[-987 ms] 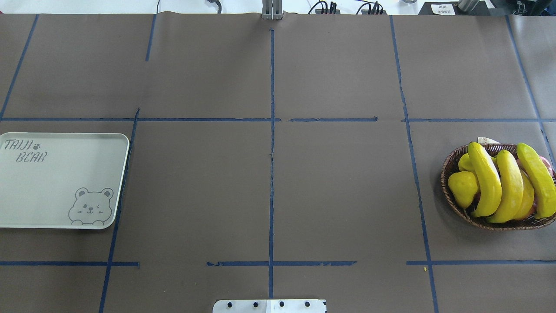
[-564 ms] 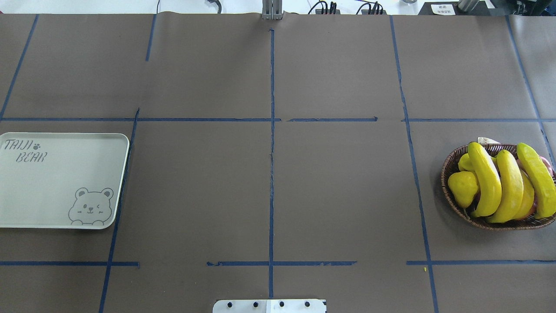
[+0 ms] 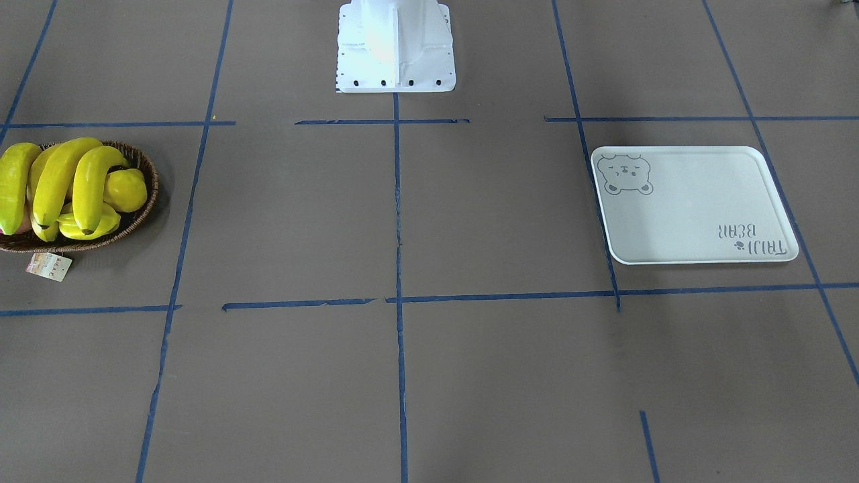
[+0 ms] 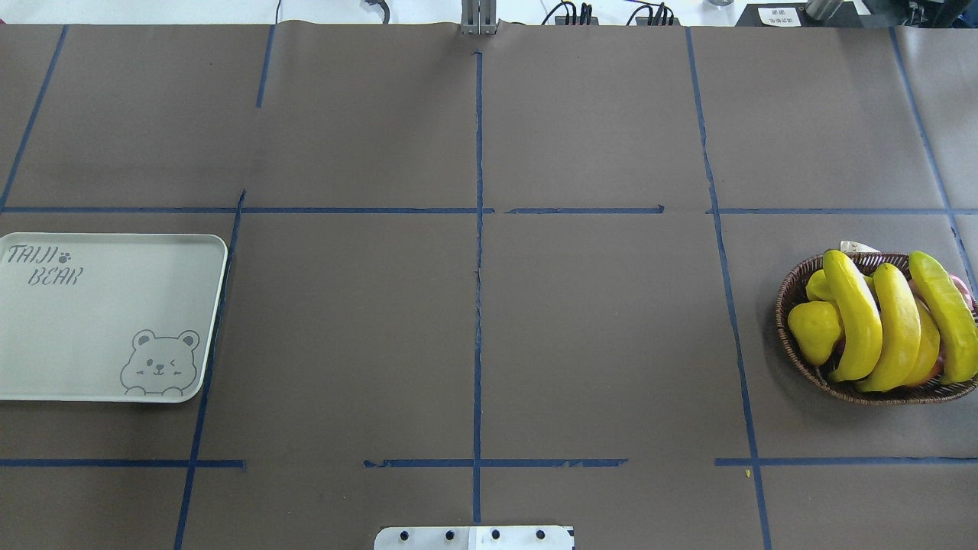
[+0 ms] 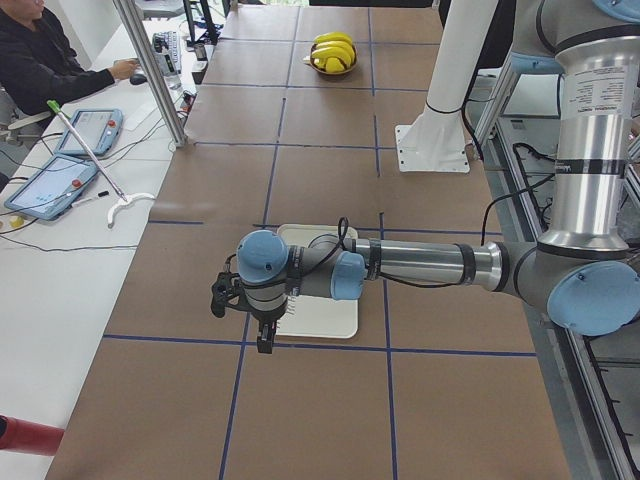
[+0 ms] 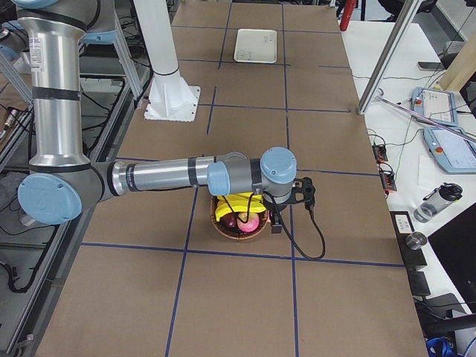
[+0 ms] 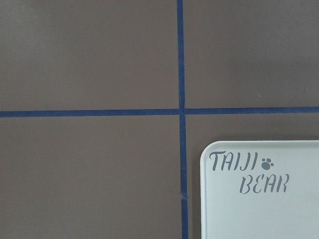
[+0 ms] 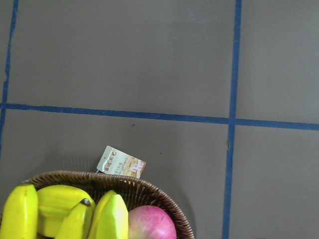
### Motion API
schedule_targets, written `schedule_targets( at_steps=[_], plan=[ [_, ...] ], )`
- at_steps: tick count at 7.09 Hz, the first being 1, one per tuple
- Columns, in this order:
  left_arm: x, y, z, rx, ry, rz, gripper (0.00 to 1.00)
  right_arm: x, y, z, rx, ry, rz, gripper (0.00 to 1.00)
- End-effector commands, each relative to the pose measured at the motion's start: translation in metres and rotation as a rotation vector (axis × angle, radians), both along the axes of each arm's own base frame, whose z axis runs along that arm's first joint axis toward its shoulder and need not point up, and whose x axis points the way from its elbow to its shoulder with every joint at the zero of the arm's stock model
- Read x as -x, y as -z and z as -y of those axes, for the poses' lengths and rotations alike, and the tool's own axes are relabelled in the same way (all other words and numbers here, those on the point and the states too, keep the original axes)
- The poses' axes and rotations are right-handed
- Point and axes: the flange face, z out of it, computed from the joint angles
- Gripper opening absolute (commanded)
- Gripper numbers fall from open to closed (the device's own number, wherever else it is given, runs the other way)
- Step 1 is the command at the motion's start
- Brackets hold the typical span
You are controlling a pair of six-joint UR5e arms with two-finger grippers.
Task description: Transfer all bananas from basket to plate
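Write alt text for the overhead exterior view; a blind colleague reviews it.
A wicker basket piled with yellow bananas sits at the table's right edge; a bare white bear-print plate lies at the left edge. No arms show.

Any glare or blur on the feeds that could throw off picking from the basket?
Overhead: even light, bananas sharp, soft shadow beside the basket. Front-facing: white robot base blown out, plate evenly lit. Right wrist: crisp, paper tag in focus. Left wrist: plate lettering sharp.
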Motion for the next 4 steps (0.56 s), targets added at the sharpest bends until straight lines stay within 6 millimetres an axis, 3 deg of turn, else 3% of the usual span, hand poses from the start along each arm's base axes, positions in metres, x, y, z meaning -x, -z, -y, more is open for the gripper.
schedule_targets(
  at_steps=[1,2,3,4],
  plan=[
    [0.0,0.004,-0.001,-0.014,-0.004,0.001,1.0,0.045,0.05,-0.016,-0.006,0.006,-0.017,0.98],
    [0.0,0.007,0.0,-0.031,-0.007,0.002,1.0,0.06,0.066,-0.027,0.02,-0.005,-0.009,0.98],
    [0.0,0.006,-0.001,-0.027,-0.004,0.002,1.0,0.063,0.07,-0.037,0.022,-0.007,-0.018,0.99],
    [0.0,0.007,-0.001,-0.025,-0.001,0.0,1.0,0.06,0.057,-0.061,0.003,-0.013,-0.075,0.99]
  ],
)
